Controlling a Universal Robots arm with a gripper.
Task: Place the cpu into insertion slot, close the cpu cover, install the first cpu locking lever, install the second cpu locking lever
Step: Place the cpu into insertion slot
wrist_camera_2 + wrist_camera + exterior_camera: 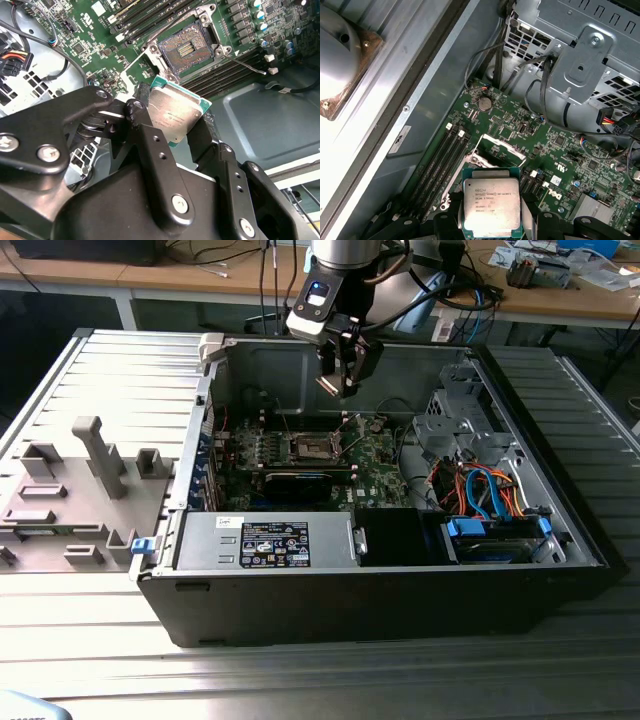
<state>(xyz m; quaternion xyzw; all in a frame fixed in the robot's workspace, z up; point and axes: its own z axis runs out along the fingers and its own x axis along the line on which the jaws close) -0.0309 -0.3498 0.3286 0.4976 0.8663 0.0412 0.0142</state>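
Hovering above the insertion slot (308,447), downward-pointing tool (340,383) gripping the cpu (491,206)

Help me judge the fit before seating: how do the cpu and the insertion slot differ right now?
The cpu hangs clamped in the pincer above the board; the insertion slot sits fixed in the green motherboard, empty. The cpu shows a smooth silvery metal top; the insertion slot shows a dark field of contacts inside a silver rim. Both are square.
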